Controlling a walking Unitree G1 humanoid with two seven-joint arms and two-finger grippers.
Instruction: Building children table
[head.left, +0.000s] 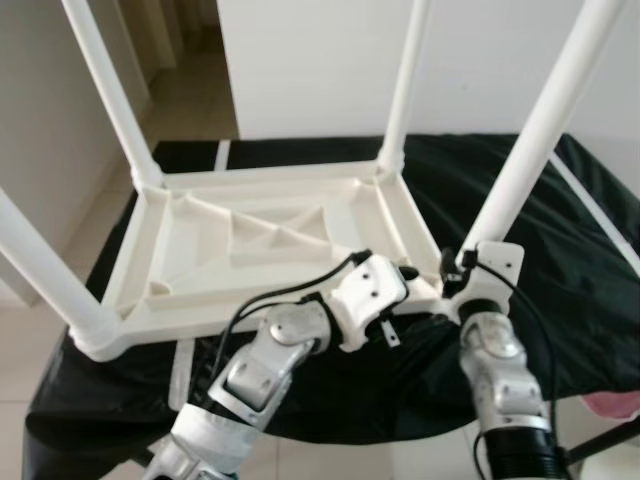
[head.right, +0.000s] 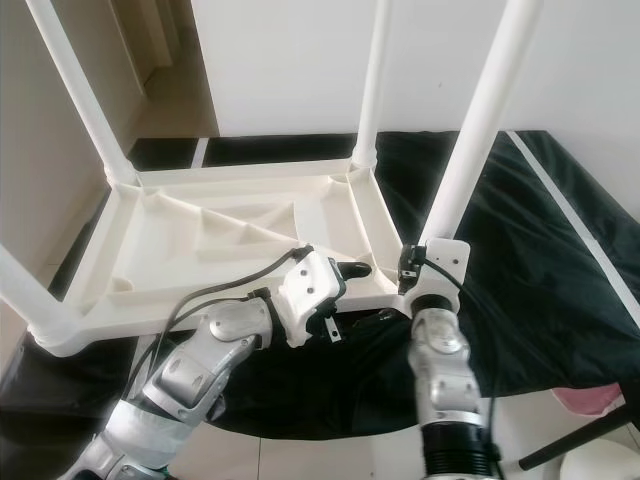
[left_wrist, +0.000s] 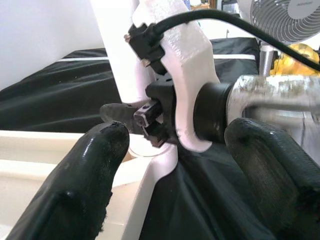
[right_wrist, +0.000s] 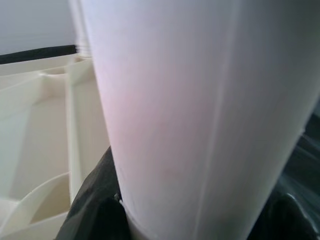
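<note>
Leg-fitting step, judged near done: children table upside down on black-draped tabletop, four legs up. Right hand clamped on near-right leg at its socket; left hand apart, just beside. Next: press leg home, probably. White wall behind, tiled floor, fan nearby.

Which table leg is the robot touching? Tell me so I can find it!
Find the white table lying upside down on the black cloth, four legs pointing up. Go to the corner nearest the robot, on its right. That leg is the one with the right end effector around its base, the left end effector beside it.
</note>
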